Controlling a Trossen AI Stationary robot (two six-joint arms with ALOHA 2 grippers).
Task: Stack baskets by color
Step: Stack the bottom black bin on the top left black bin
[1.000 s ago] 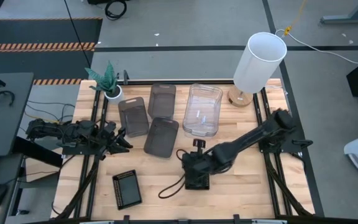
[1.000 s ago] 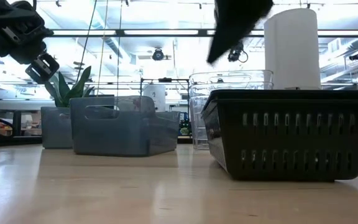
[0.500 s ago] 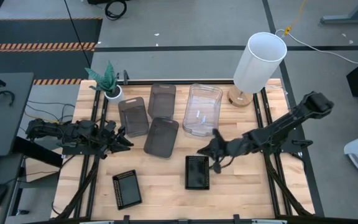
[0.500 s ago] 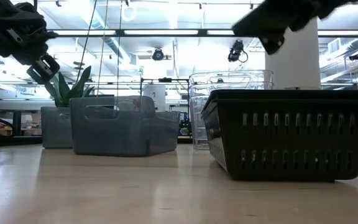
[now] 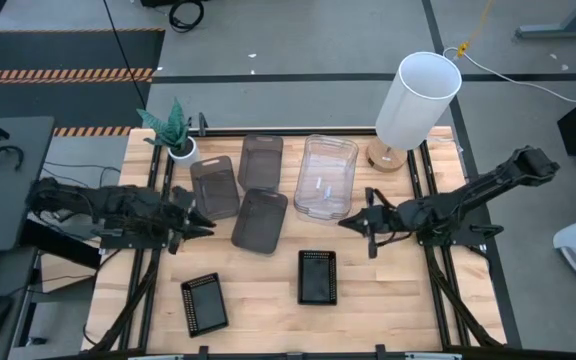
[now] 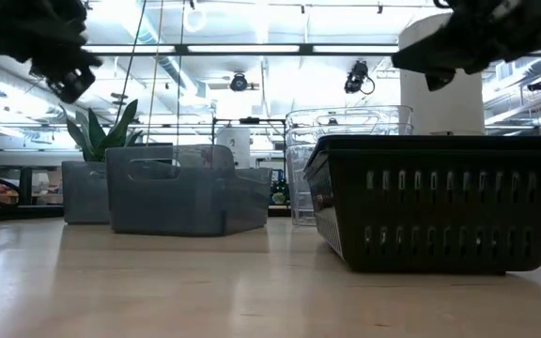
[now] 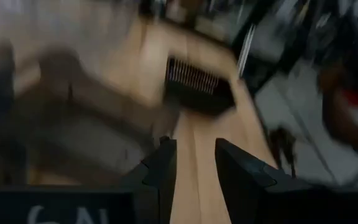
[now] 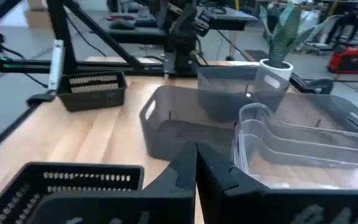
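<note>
Two black mesh baskets (image 5: 317,276) are seen on the wooden table (image 5: 398,310), near its front edge, with grey floor around. The right gripper (image 5: 351,222), fingers together and empty, is held just beyond the nearer one, beside the clear baskets (image 5: 327,177); the left gripper (image 5: 200,224) is held part-open beside the smoky grey baskets (image 5: 259,220).

Left wrist view's baskets (image 7: 194,84) motion-blurred

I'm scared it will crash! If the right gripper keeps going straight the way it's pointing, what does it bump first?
Probably the clear basket stack, or the grey basket beside it. The right gripper, shut and empty, points between them; which comes first is hard to judge.
</note>
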